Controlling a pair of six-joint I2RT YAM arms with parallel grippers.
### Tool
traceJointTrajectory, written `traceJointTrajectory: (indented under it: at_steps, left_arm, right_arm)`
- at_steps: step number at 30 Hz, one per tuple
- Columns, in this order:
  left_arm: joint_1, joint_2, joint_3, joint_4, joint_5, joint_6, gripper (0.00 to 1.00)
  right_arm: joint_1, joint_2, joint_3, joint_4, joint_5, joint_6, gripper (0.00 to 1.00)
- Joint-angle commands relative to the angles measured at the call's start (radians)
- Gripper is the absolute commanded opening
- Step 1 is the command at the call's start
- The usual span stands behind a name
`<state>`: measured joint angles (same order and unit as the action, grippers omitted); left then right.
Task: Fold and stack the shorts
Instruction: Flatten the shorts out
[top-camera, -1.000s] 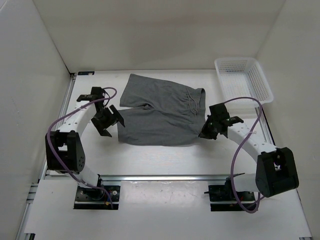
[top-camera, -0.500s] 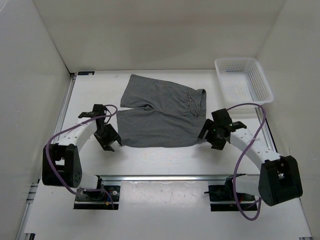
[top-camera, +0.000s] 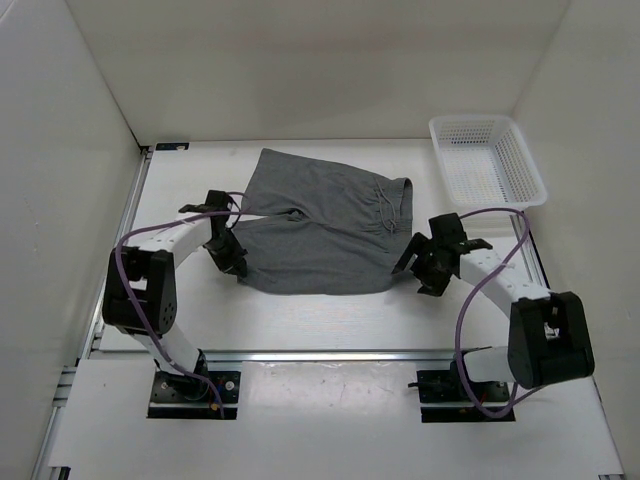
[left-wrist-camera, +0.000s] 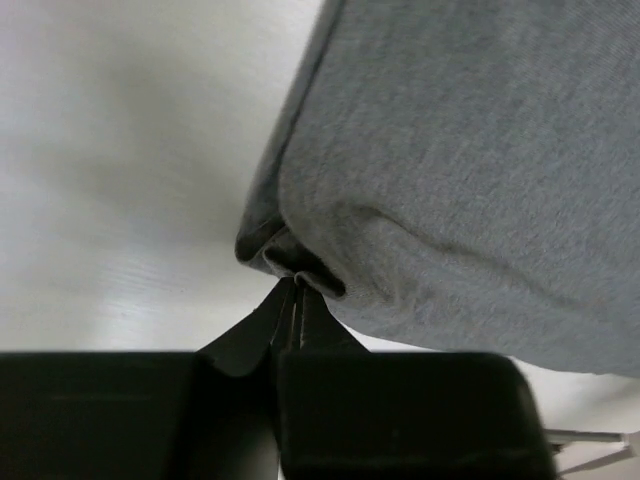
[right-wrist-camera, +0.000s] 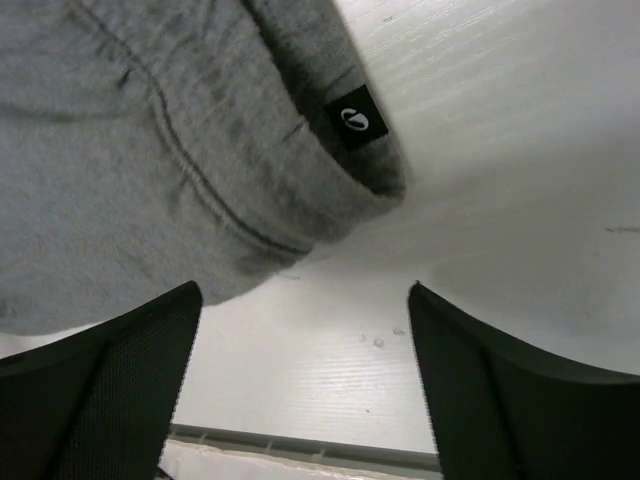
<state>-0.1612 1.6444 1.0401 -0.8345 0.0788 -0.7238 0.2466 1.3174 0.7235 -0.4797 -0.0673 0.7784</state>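
— At the near edge of the table (top-camera: 330, 315), what has changed with the two arms?

— The left has closed in on the shorts (top-camera: 320, 225); the right, already there, has opened. A second ago only the left hung clear of the cloth. Now the left gripper (left-wrist-camera: 295, 290) sits at the near left corner, on the hem of one leg, with its fingers pressed together on the folded edge. How much cloth is caught I cannot tell.

— And the right side?

— The right gripper (right-wrist-camera: 302, 290) is still at the near corner of the waistband, beside a small black label (right-wrist-camera: 358, 119). Its fingers are spread wide and hold nothing.

— Where do the shorts lie?

— Flat in the middle of the table, waistband to the right, legs to the left, unmoved and not yet folded.

— So what does that mean?

— Probably the first fold is being set up: one corner pinched, the other about to be. Further back, at the far right, a white mesh basket (top-camera: 487, 158) stands apart from the shorts.
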Motion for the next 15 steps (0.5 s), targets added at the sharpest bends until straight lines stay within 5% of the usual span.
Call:
traceJointTrajectory:
  at_steps: [1, 3, 5, 8, 15]
  left_arm:
    - [-0.017, 0.009, 0.038, 0.017, -0.02, 0.006, 0.11]
    - [-0.017, 0.009, 0.047, 0.017, -0.01, 0.006, 0.11]
    - [-0.017, -0.03, 0.057, 0.005, 0.009, 0.015, 0.11]
    - [-0.017, -0.069, 0.115, -0.053, 0.009, 0.027, 0.11]
    - [-0.017, -0.164, 0.262, -0.219, 0.009, 0.099, 0.11]
  right_arm:
    - [-0.007, 0.077, 0.033, 0.081, -0.06, 0.01, 0.85]
    - [-0.007, 0.109, 0.056, 0.09, -0.037, 0.01, 0.71]
    - [-0.007, 0.166, 0.085, 0.09, 0.01, -0.001, 0.34]
    - [-0.007, 0.204, 0.158, 0.067, 0.02, -0.025, 0.0]
    - [-0.007, 0.057, 0.231, -0.043, 0.087, -0.07, 0.0]
